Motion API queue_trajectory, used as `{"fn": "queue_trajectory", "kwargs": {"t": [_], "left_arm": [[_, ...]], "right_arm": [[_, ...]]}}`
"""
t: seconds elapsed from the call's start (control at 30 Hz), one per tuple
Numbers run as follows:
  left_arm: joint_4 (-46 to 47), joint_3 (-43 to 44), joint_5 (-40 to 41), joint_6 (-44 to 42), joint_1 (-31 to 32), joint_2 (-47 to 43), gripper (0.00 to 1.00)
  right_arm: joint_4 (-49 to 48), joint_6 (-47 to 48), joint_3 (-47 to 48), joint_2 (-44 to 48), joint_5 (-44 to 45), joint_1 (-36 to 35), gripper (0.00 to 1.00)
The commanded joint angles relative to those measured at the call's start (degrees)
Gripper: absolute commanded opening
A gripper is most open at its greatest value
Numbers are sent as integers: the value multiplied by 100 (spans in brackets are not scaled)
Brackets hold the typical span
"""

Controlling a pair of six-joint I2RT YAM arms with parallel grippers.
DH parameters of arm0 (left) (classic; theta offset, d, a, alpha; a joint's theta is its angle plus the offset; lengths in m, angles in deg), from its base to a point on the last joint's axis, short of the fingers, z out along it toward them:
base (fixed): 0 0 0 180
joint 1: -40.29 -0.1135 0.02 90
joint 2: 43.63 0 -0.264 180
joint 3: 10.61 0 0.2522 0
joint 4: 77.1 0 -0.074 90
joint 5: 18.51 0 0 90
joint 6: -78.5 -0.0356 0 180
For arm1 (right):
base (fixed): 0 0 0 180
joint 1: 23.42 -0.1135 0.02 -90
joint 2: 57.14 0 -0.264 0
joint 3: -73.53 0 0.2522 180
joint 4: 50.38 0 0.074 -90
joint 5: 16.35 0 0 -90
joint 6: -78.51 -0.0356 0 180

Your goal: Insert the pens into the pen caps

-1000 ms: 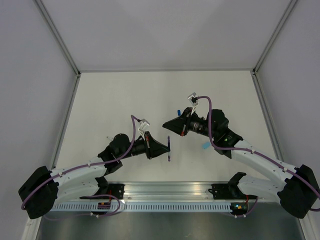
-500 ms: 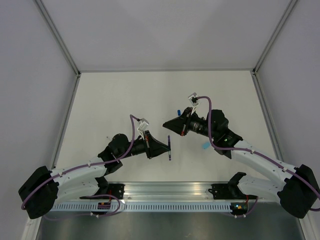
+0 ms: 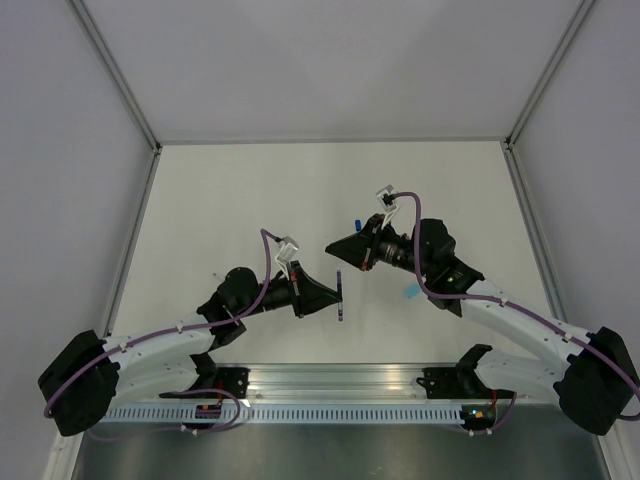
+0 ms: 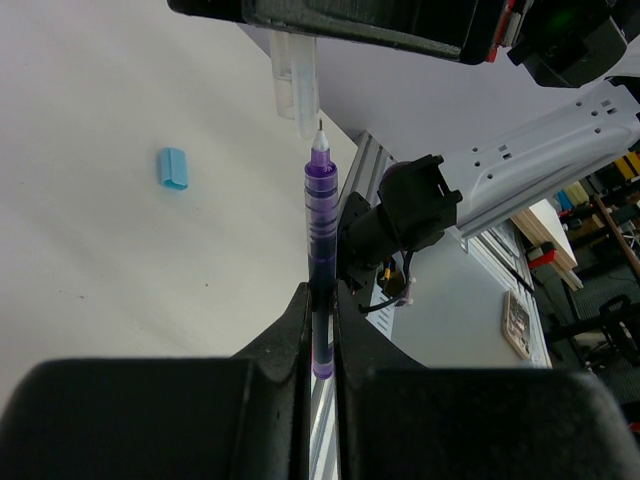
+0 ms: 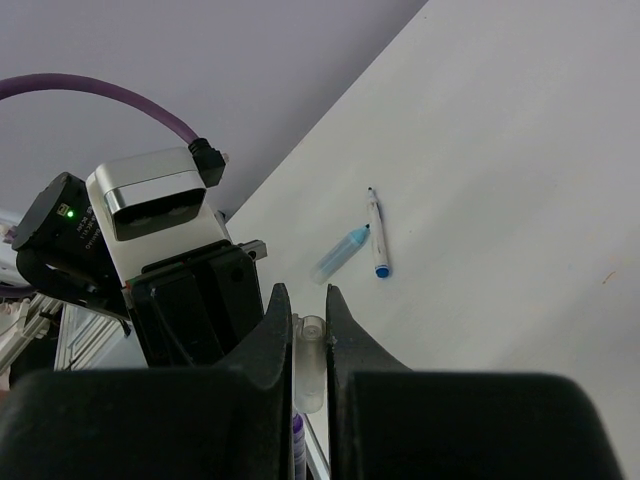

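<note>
Now pen (image 4: 321, 215) inside L hand (image 4: 322, 302).

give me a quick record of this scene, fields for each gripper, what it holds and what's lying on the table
left gripper: shut on purple pen, tip pointing at the cap
right gripper: shut on clear cap
alignment: pen tip right by the cap's open end, not seated
loose caps on table: light blue cap; dark blue cap
other items on table: white pen lying next to a light blue tube
</note>
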State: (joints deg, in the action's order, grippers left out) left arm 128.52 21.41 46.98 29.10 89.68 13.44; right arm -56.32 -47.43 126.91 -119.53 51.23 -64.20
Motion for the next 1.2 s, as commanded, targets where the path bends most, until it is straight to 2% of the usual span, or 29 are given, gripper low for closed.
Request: {"fn": "queue_trajectory", "kwargs": {"t": [0.0,0.53,0.97,1.17], "left_arm": [[343,28,-98,9,27,-39,2],[281,186,70,45,27,-4,2],[343,125,-18,89,27,14,2],[343,143,-27,89,27,14,2]], "right_arm": [[-244,9,55,-10,-17,-27,0],[-377,-27,-367,315,-97,-45,0],[239,132,485,60,141,-45,0],[178,79,442,60,27,-45,0]]}}
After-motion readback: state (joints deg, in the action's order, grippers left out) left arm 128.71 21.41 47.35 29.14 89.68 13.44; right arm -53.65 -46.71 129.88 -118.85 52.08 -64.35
